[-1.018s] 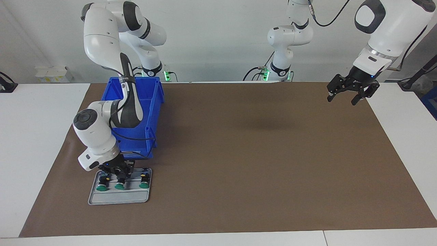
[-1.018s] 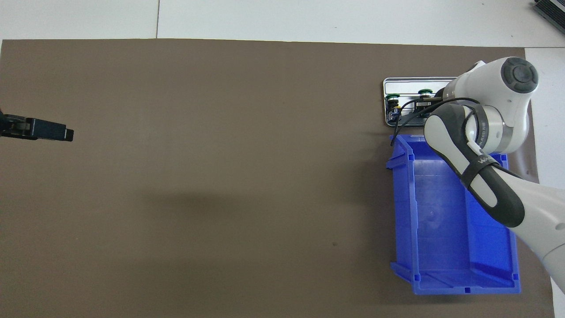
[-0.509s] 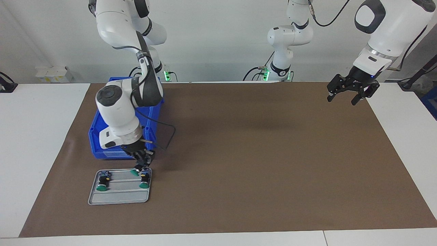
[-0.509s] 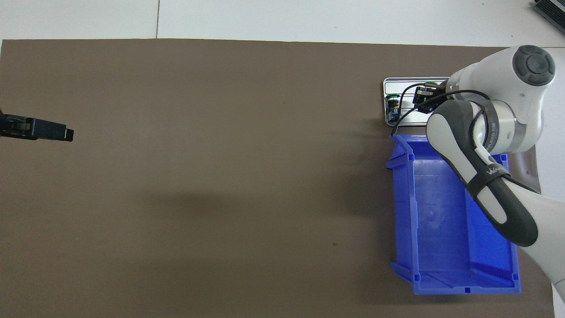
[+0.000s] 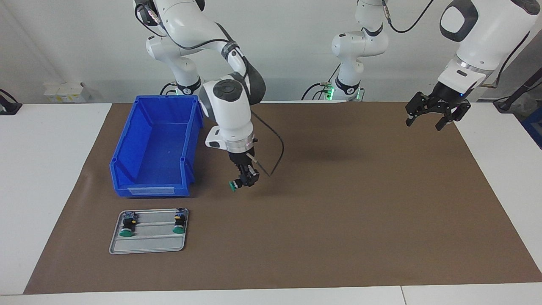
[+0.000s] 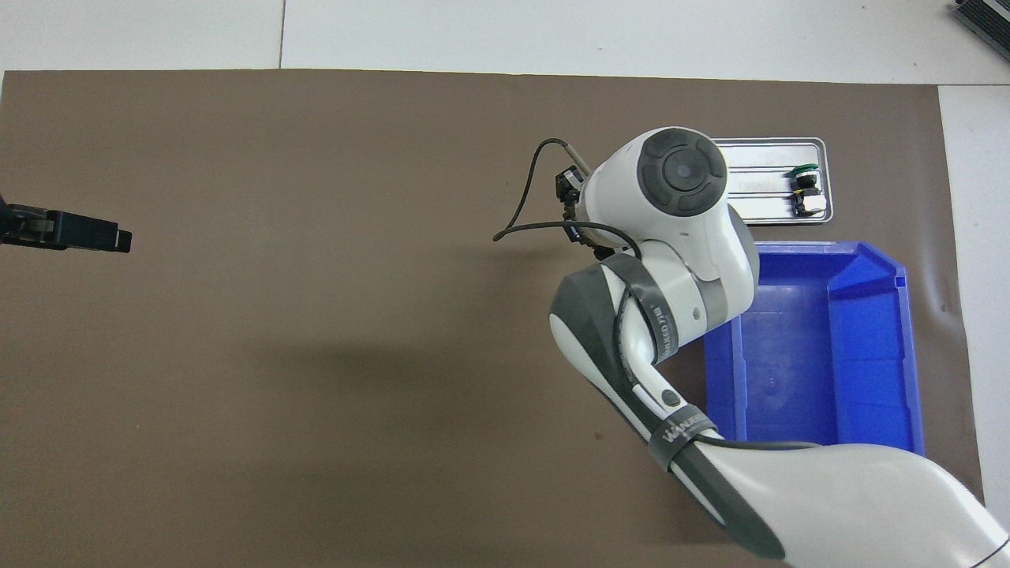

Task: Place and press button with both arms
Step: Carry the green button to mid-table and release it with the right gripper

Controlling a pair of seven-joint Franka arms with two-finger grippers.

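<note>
Gripping the round green-capped button [image 5: 233, 185], right gripper [image 5: 244, 180] over brown mat [image 5: 338, 203]

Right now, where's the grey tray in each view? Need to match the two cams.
Facing view: tray low on the mat at the right arm's end, two buttons on it, farther from the robots than the blue bin.
Overhead view: tray high up, partly covered by the right arm, one button showing.
Shared landmark: the blue bin, beside the tray in both.
</note>
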